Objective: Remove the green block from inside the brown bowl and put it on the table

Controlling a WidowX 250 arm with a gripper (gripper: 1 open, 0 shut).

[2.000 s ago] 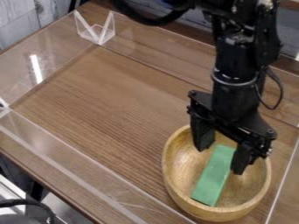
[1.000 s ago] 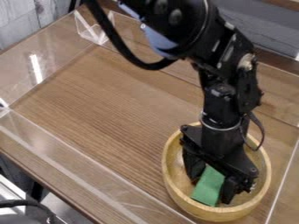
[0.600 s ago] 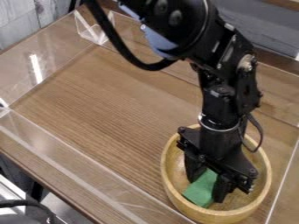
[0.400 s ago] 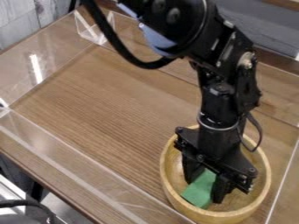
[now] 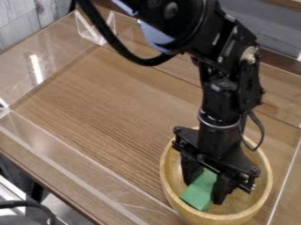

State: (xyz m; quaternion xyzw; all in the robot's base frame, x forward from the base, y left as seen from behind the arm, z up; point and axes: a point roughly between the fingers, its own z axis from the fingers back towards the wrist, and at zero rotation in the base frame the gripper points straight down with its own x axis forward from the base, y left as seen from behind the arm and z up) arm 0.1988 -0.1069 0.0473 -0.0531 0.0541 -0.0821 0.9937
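Block: the green block (image 5: 200, 189) lies inside the brown bowl (image 5: 177, 200), at about seven o'clock of the pincer's body
Pincer: the black pincer (image 5: 216, 183) is closed on the block, its fingers at the block's sides
Bowl: on the bench (image 5: 100, 123), towards five o'clock

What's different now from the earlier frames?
The gripper has come down into the brown bowl and its fingers have closed in on the green block, apparently gripping it. The block has shifted slightly toward the bowl's left side in the picture. The bowl has hardly moved, and the block is still inside it.
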